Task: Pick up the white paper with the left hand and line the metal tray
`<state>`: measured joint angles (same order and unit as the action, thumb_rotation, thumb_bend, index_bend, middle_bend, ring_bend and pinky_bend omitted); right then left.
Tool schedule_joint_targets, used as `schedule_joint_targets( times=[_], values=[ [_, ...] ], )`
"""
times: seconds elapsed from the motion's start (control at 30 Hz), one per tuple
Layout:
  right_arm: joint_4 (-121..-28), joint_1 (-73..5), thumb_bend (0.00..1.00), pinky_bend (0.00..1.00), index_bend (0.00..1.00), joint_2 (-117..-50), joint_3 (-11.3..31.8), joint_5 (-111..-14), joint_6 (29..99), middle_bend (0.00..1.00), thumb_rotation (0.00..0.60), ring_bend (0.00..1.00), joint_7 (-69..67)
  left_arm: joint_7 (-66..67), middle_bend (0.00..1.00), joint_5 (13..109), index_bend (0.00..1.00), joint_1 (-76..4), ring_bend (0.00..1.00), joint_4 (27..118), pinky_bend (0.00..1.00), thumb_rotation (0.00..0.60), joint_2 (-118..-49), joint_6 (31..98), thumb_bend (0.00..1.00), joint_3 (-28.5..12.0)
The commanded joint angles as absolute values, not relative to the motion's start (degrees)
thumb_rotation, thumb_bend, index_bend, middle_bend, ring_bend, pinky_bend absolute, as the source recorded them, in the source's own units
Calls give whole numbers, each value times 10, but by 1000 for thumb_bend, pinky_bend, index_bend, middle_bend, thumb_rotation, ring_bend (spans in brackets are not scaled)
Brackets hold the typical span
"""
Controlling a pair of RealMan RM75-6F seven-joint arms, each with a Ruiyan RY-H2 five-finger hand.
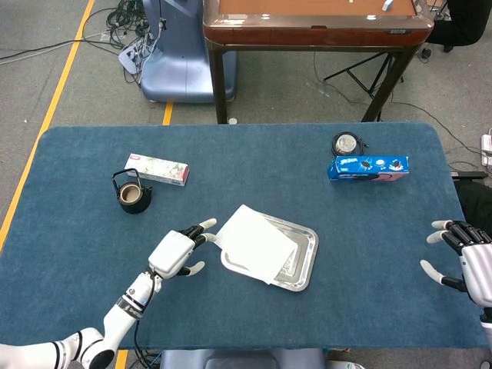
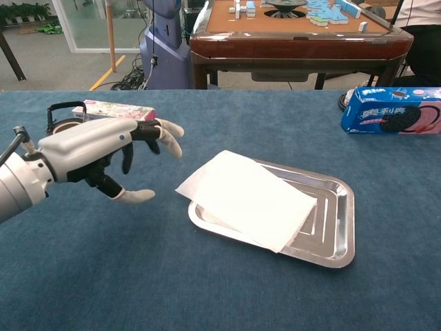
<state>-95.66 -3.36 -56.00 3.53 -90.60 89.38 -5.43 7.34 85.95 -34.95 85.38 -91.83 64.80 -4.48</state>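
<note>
The white paper [image 1: 255,242] [image 2: 247,196] lies across the metal tray [image 1: 304,265] [image 2: 336,222], covering its left and middle part, with one corner hanging past the tray's left rim. My left hand [image 1: 177,252] [image 2: 103,156] hovers just left of the paper with fingers spread, holding nothing and not touching the sheet. My right hand [image 1: 467,258] shows only in the head view at the table's far right edge, fingers apart and empty.
A small black kettle [image 1: 132,195] [image 2: 65,125] and a flowered box [image 1: 157,169] [image 2: 117,110] sit at the left. A blue biscuit box [image 1: 368,167] [image 2: 393,109] and a round black object [image 1: 347,143] are at the back right. A wooden table [image 1: 315,23] stands beyond.
</note>
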Motion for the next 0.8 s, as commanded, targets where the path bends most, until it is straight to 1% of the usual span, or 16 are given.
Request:
schedule_joint_targets(
  times=[0.03, 0.07, 0.1, 0.13, 0.17, 0.23, 0.33, 0.57, 0.8],
  values=[
    [-956, -34, 204, 305, 447, -561, 35, -905, 892, 321, 600, 240, -54, 88, 604, 860, 218, -358, 694, 869, 918, 600, -899, 633, 269, -45],
    [-956, -34, 204, 305, 447, -561, 36, -903, 891, 321, 600, 240, -53, 89, 725, 862, 205, -364, 780, 878, 972, 600, -888, 622, 293, -44],
    [-956, -35, 204, 305, 447, -561, 36, -903, 890, 321, 600, 240, -53, 88, 784, 863, 200, -369, 821, 884, 990, 600, -880, 613, 313, -43],
    [-955, -35, 205, 305, 447, -561, 36, -902, 889, 321, 600, 240, -52, 85, 865, 864, 193, -374, 876, 892, 1000, 600, -871, 603, 350, -42],
    [-955, -35, 204, 305, 447, -561, 36, -900, 887, 321, 600, 240, -51, 82, 916, 866, 190, -381, 910, 901, 1000, 600, -860, 591, 378, -41],
    [-954, -36, 205, 305, 447, -561, 36, -898, 884, 321, 600, 240, -50, 85, 972, 874, 182, -391, 944, 909, 1000, 600, -848, 577, 418, -39],
    [-954, -37, 204, 305, 447, -561, 36, -895, 879, 321, 600, 240, -48, 103, 999, 896, 166, -408, 963, 909, 1000, 600, -840, 565, 436, -35],
    [-955, -37, 204, 305, 447, -559, 36, -891, 876, 321, 600, 240, -46, 150, 1000, 960, 150, -446, 977, 862, 1000, 600, -858, 556, 449, -28],
    [-955, -36, 204, 305, 447, -555, 37, -886, 875, 321, 600, 240, -49, 197, 1000, 962, 157, -472, 981, 838, 1000, 600, -879, 528, 481, -30]
  ],
)
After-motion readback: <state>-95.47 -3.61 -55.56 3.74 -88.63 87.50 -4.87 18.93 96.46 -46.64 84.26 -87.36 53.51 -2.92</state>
